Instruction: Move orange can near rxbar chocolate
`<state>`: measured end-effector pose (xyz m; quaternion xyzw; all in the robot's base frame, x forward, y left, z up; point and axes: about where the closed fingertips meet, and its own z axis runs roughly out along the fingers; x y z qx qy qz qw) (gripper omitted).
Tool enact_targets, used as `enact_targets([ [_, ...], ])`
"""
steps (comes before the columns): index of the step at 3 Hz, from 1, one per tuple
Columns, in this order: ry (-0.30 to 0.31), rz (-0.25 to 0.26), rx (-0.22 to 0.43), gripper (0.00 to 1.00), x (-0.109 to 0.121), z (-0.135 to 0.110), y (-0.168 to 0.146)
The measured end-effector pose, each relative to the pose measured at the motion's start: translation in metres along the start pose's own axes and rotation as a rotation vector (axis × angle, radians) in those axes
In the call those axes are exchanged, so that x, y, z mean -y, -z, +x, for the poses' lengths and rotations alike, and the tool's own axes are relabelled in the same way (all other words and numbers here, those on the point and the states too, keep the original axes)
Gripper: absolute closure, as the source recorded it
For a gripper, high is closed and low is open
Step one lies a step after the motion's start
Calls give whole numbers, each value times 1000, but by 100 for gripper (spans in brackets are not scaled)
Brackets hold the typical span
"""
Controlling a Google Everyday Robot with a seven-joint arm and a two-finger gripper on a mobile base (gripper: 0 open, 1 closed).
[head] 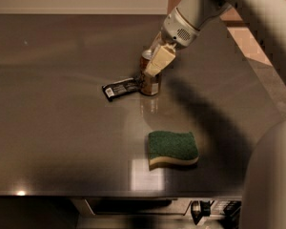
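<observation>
Single arm (196, 12) is reaching in from the upper right, angling down to the middle of the dark grey worktop (57, 128). The claw (153, 67) is sitting at the upper part of the orange can (151, 85), its pale tip overlapping the can's top and upper label from the right side. I cannot tell whether the claw is clamping the can or has let go of it; the contact is hiding behind the pale part.

The orange can is standing upright on the worktop near its centre, base resting on the surface, silver rim partly showing to the left of the claw. The rxbar chocolate (121, 88) is lying flat just left of the can, black wrapper with a white patch at its left end, its right end touching or almost touching the can's base; cannot tell which.

A green sponge (173, 148) with a yellow underside is lying flat nearer the front edge, well apart from can and bar, below and slightly right of them. The arm's shadow is falling across the worktop to the right of the can.
</observation>
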<state>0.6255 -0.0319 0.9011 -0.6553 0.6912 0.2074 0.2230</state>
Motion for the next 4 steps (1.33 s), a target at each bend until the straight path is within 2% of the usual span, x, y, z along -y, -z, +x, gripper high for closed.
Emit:
enact_targets([
  [2, 11, 7, 8, 13, -2, 2, -3],
  [3, 11, 6, 10, 0, -1, 1, -6],
  [4, 11, 6, 10, 0, -1, 1, -6],
])
